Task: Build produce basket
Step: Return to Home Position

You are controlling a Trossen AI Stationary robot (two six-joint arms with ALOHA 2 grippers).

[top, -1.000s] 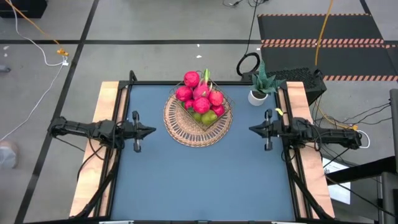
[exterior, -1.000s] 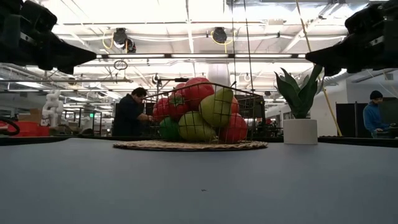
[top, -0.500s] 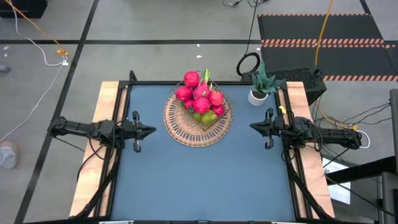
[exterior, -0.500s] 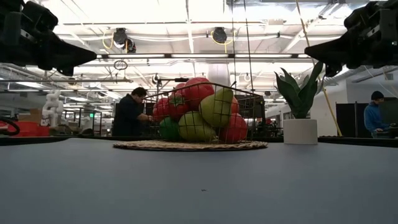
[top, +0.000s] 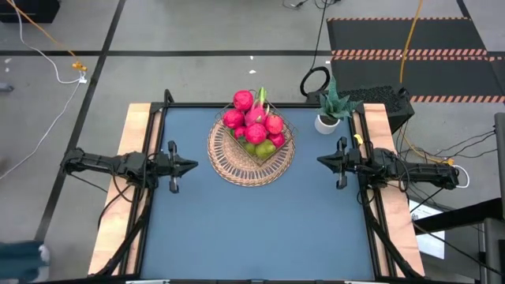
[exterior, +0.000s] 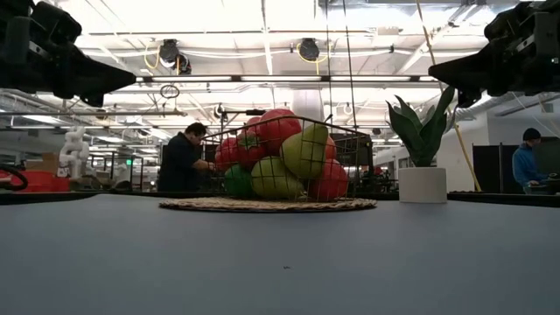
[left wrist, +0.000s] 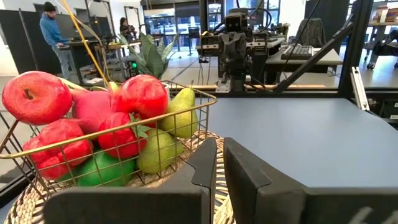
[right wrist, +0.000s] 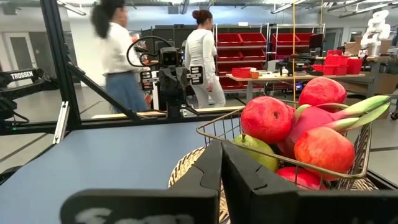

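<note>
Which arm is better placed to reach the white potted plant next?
Right, probably. The potted plant stands at the far right corner of the table, close to the right gripper; the left gripper waits on the other side of the basket.

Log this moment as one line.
left pincer: shut, empty, left side | right pincer: shut, empty, right side | fruit: piled in wire basket
</note>
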